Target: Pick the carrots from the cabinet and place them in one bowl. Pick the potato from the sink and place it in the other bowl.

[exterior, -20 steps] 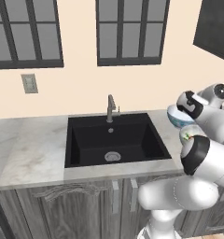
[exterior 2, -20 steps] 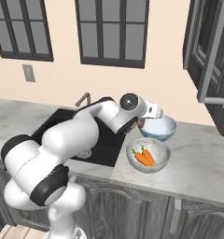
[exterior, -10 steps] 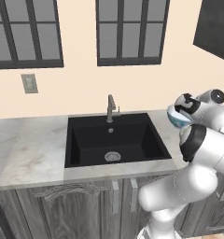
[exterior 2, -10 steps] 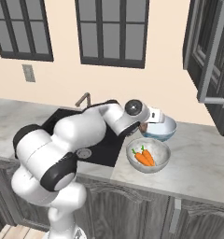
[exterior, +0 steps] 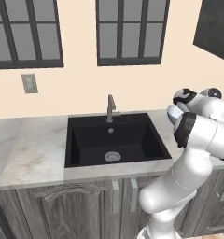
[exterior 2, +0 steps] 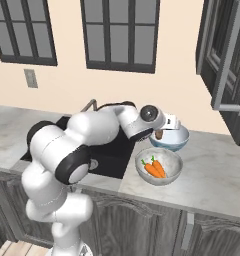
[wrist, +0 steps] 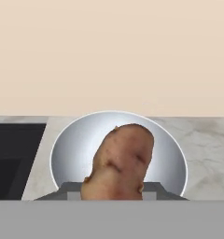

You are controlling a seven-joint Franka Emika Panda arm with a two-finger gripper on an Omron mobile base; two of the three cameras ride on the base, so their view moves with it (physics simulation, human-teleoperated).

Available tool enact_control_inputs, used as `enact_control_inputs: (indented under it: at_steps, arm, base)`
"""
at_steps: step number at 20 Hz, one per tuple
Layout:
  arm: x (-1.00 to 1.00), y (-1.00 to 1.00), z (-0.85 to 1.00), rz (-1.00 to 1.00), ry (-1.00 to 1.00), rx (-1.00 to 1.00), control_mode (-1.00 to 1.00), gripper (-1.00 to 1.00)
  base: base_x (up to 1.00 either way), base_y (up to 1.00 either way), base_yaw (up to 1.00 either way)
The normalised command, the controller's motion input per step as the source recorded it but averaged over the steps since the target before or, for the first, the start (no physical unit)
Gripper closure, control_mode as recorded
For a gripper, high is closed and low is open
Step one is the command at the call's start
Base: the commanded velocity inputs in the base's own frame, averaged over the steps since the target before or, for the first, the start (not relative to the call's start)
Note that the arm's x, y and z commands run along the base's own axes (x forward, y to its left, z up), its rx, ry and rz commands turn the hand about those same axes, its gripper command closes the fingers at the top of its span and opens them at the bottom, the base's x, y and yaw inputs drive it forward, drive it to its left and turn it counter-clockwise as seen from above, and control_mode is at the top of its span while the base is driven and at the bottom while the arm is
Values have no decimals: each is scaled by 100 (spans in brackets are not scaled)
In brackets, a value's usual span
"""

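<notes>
Arm's swung a bit further over; jaws clamp the brown lumpy potato [wrist: 121, 161] above the smooth pale bowl [wrist: 74, 154], so drop's next.

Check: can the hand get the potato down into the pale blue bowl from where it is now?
Probably yes. The hand holds the potato right above the pale blue bowl, whose inside looks bare; the carrots sit in the marbled bowl beside it.
</notes>
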Motion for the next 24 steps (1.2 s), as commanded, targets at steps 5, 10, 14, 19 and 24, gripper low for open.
enact_control_inputs:
  at_steps: [5,10,14,19,24]
  arm:
    - [10,-15,-30,2,0,0,-100,100]
    - [13,-15,-32,3,0,0,-100,100]
    - [14,-13,-30,2,0,0,-100,100]
    - [18,-11,-24,1,0,0,-100,100]
    - [19,-22,2,0,0,0,-100,100]
  base:
    - [0,0,0]
    - [0,0,0]
    - [0,0,0]
    - [0,0,0]
    - [0,0,0]
